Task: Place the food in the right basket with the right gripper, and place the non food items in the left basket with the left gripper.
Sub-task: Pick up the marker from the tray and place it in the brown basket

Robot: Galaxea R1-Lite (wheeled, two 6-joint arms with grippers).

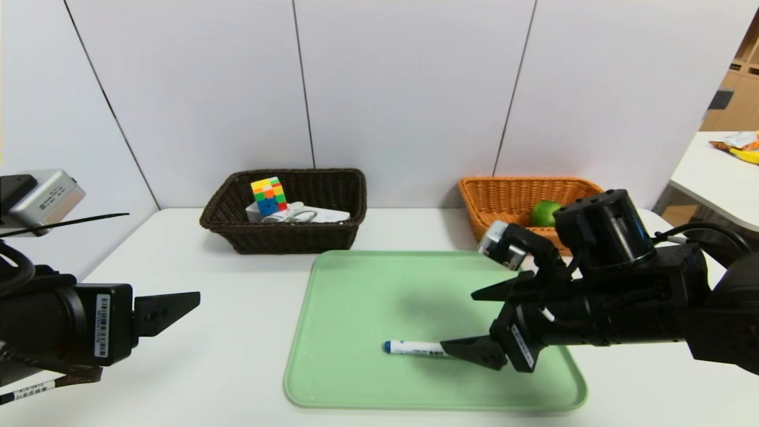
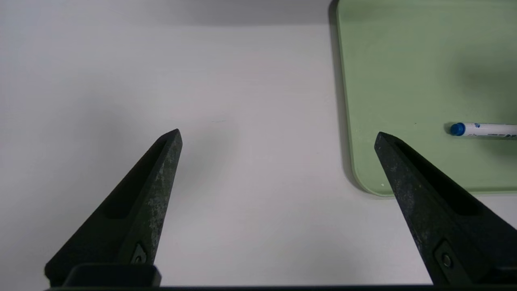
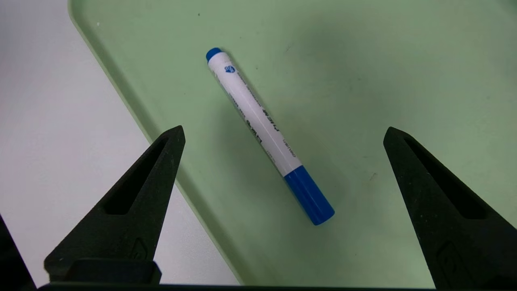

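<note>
The green lime (image 1: 544,212) lies in the orange-tan right basket (image 1: 510,196) at the back right. The dark brown left basket (image 1: 284,237) at the back holds the multicoloured puzzle cube (image 1: 268,196) and the white power strip (image 1: 323,215). A white marker with a blue cap (image 1: 415,347) (image 2: 484,130) (image 3: 258,125) lies flat on the green tray (image 1: 367,296). My right gripper (image 1: 459,320) (image 3: 283,129) hangs open just above the marker's capped end, touching nothing. Over the bare table left of the tray, my left gripper (image 1: 178,308) (image 2: 278,133) stands open and empty.
White wall panels rise close behind both baskets. A second table with snack packets (image 1: 738,145) stands at the far right. The white table (image 1: 237,356) runs between the tray and my left arm.
</note>
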